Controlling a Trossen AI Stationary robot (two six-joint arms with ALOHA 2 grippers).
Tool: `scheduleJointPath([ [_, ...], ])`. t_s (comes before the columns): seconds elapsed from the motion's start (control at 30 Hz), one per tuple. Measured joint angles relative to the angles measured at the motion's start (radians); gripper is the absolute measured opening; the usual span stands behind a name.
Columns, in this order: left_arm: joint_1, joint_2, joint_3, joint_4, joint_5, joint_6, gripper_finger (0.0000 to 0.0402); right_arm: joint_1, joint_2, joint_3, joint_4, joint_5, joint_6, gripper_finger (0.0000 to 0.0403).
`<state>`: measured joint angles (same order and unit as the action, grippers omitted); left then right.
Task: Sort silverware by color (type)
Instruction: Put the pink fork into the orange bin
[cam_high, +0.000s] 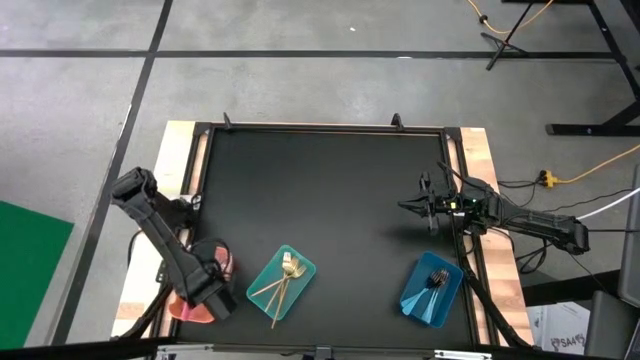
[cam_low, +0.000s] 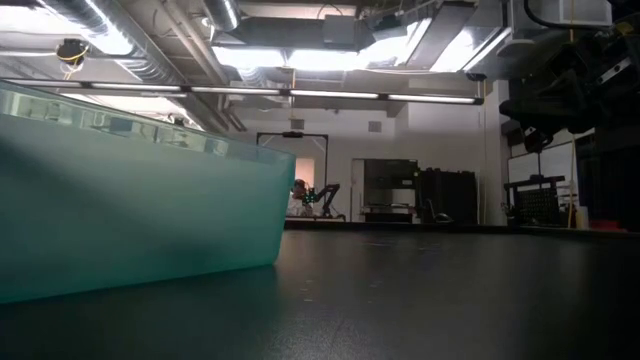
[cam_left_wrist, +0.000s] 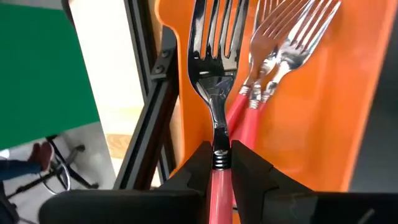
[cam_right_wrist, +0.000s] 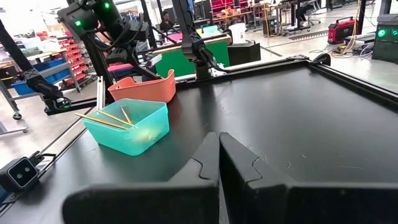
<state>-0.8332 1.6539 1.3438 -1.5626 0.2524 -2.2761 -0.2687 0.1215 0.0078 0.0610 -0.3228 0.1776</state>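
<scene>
The left gripper (cam_left_wrist: 222, 163), closed on a pink-handled fork (cam_left_wrist: 216, 93) over the orange tray (cam_left_wrist: 323, 93), risks tangling neighbouring forks (cam_left_wrist: 280, 50) on release.

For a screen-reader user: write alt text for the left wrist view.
The left gripper is shut on a pink-handled fork, held over an orange tray where three more pink-handled forks lie.

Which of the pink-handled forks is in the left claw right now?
The fork nearest the orange tray's wall, pinched at its handle by the left claw; the other three forks lie loose beside it.
</scene>
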Motion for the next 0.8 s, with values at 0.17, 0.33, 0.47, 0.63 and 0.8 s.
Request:
scheduleJointPath([
  [0.17, -0.033, 0.000, -0.062, 0.067, -0.002, 0.004, 0.0036, 0.000, 0.000, 0.000, 0.000, 0.000, 0.000, 0.0000],
  [0.33, -0.054, 0.000, -0.111, 0.109, -0.004, 0.008, 0.0036, 0.000, 0.000, 0.000, 0.000, 0.000, 0.000, 0.0000],
  [0.47, -0.067, 0.000, -0.140, 0.132, -0.024, 0.018, 0.0037, 0.000, 0.000, 0.000, 0.000, 0.000, 0.000, 0.0000],
  [0.63, -0.081, 0.000, -0.155, 0.143, -0.027, 0.090, 0.0037, 0.000, 0.000, 0.000, 0.000, 0.000, 0.000, 0.0000],
  [0.8, -0.081, 0.000, -0.155, 0.144, -0.053, 0.110, 0.0037, 0.000, 0.000, 0.000, 0.000, 0.000, 0.000, 0.0000],
])
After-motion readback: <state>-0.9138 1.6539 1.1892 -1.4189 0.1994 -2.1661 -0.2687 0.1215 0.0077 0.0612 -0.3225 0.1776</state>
